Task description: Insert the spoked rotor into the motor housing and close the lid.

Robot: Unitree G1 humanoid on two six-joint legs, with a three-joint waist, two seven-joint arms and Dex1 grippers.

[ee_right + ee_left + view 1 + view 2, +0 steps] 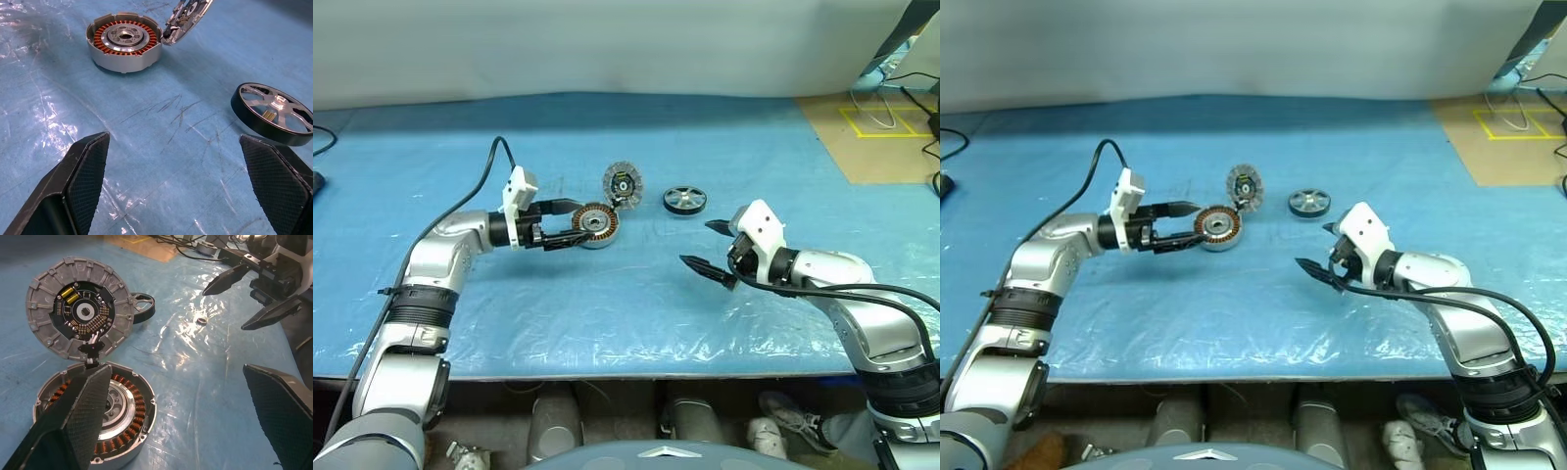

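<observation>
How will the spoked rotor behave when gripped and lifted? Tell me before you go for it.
The spoked rotor looks like rigid metal, so it should not flex. Its smooth dark rim may slip between the fingers unless squeezed squarely. It lies flat on the blue sheet, so it should stay put, but being round it could roll away if dropped on edge.

The left claw's finger [73, 426] hides part of the motor housing [124, 431] windings.

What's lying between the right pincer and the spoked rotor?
Nothing: the right wrist view shows bare blue table cover between the open right pincer and the spoked rotor.
</observation>
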